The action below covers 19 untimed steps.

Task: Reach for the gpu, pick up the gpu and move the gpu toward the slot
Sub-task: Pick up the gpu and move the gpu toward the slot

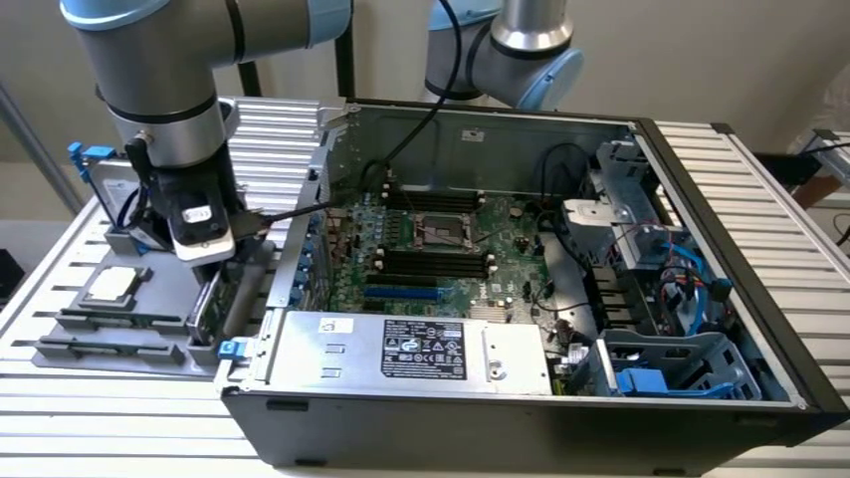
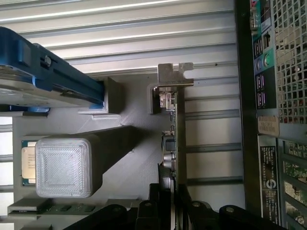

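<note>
The gpu (image 2: 176,124) stands edge-on in the grey holder tray (image 2: 129,158), its silver end bracket (image 2: 173,74) at the far end. My gripper (image 2: 175,208) straddles the card's near end, and its black fingers (image 2: 160,206) press against both faces. In the exterior view the gripper (image 1: 237,287) hangs low over the tray at the exterior view's left, with the green gpu (image 1: 210,299) beneath it, just outside the case wall. A blue expansion slot (image 1: 398,295) lies on the motherboard inside the open case.
A silver hard drive with a blue frame (image 1: 100,169) leans at the tray's back. A square silver chip (image 1: 113,286) and memory sticks (image 1: 113,324) lie on the tray. The open computer case (image 1: 743,329) holds the power supply (image 1: 412,349), and its rear panel (image 2: 278,96) is close beside the card.
</note>
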Each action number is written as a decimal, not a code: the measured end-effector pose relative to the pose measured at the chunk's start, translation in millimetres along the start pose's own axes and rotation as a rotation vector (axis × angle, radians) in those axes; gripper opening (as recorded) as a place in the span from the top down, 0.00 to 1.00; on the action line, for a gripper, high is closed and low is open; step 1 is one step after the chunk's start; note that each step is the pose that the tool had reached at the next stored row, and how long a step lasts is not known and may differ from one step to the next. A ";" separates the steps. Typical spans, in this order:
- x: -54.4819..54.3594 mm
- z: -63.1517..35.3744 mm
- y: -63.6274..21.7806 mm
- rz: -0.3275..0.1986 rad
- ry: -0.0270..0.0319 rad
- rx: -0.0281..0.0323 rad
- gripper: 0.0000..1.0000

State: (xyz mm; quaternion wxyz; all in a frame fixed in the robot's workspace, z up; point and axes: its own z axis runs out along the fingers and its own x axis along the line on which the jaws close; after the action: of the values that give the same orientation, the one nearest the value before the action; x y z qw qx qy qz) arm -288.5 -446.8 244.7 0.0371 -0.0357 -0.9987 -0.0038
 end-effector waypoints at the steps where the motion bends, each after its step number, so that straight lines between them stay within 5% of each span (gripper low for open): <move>1: 0.1 -1.3 0.0 -0.005 0.0000 0.0004 0.74; 10: 1.7 -22.6 0.1 -0.031 0.0010 0.0025 0.74; 19: 4.5 -61.1 0.3 -0.032 0.0047 0.0027 0.74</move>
State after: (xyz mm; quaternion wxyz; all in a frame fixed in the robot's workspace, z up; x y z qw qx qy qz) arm -288.4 -446.8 305.9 0.0394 -0.0197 -0.9990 -0.0032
